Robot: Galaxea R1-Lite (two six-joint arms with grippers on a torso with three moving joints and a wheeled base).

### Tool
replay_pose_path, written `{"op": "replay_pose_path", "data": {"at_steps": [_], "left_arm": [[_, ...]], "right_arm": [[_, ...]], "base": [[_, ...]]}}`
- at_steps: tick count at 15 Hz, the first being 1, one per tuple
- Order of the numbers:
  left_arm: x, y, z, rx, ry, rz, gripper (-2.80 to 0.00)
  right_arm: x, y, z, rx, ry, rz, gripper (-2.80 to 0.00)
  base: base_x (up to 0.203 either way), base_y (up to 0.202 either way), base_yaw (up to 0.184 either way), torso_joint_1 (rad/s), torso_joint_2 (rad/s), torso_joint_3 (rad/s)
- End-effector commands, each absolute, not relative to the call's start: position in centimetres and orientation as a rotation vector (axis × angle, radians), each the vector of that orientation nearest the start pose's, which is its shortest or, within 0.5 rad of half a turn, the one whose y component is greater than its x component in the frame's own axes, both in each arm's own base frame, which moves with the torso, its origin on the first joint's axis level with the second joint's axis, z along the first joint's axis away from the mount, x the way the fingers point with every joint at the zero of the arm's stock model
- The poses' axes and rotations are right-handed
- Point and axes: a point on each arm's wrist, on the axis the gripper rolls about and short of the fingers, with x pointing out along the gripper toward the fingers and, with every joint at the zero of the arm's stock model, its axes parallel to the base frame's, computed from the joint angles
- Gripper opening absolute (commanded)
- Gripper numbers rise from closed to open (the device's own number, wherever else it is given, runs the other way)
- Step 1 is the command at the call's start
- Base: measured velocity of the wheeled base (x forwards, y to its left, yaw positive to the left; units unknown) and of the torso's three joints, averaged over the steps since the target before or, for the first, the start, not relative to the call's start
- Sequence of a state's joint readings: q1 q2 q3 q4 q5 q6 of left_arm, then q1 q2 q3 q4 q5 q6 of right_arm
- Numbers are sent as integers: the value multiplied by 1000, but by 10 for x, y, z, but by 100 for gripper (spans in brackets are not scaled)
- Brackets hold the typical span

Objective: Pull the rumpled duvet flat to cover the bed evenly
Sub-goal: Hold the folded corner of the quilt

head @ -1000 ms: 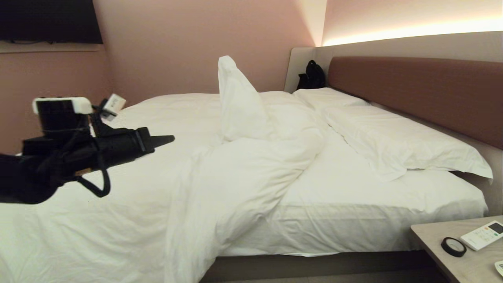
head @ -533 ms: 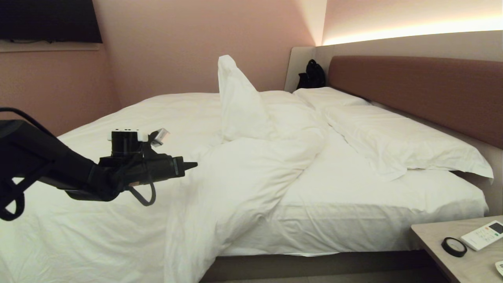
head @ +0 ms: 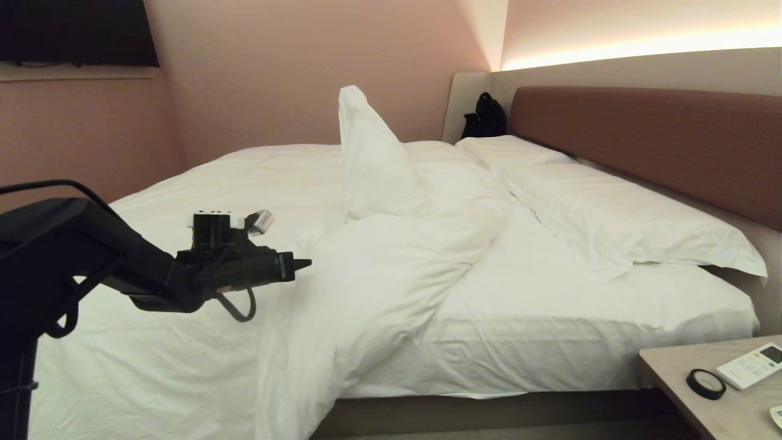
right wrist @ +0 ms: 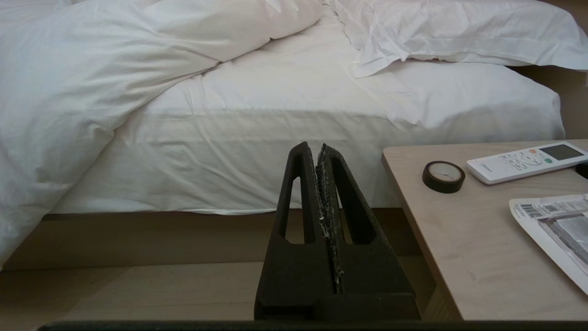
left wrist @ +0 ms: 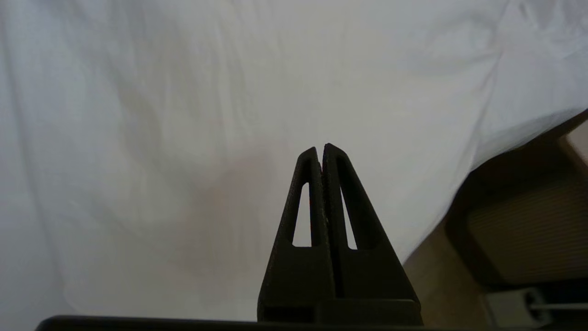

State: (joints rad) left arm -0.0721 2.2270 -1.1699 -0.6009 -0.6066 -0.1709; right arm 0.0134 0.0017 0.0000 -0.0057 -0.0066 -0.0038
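Nightstand: tape roll beside remote; 2 pillows.

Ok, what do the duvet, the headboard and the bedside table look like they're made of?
Duvet: matte white woven fabric, probably cotton, over soft filling; it creases finely and puffs into folds. Headboard: brown padded upholstery, smooth and matte; fabric or faux leather, I can't tell which. Bedside table: pale wood-look top with faint grain, possibly laminate.

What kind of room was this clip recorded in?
Most likely a hotel bedroom: a wide bed with a padded brown headboard, a wall-mounted screen, and a bedside table holding a remote.
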Motion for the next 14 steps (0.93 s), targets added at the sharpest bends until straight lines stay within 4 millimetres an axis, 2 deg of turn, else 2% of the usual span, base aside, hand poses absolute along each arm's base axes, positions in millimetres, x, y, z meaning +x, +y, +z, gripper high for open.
{"op": "replay_pose_path", "data": {"at_steps": [1,3,11,12,14], "left_arm": [[425,-43,70,-234,501,-625,-280],[429,-43,63,-197,502,-579,-280],[438,-42,60,-190,495,-530,-280],[439,-42,59,-195,496,-520,0],[440,-41,58,-201,496,-515,0]], "right_arm": [[-23,0,76,-5,-3,8,-280],[-23,0,76,-3,-3,8,-280],[-23,0,76,-5,-3,8,-280],[-23,0,76,-4,-3,8,-280],[-23,0,76,-5,-3,8,-280]], "base": [[0,0,0,0,0,0],[0,0,0,0,0,0],[0,0,0,0,0,0],[0,0,0,0,0,0],[0,0,0,0,0,0]]}}
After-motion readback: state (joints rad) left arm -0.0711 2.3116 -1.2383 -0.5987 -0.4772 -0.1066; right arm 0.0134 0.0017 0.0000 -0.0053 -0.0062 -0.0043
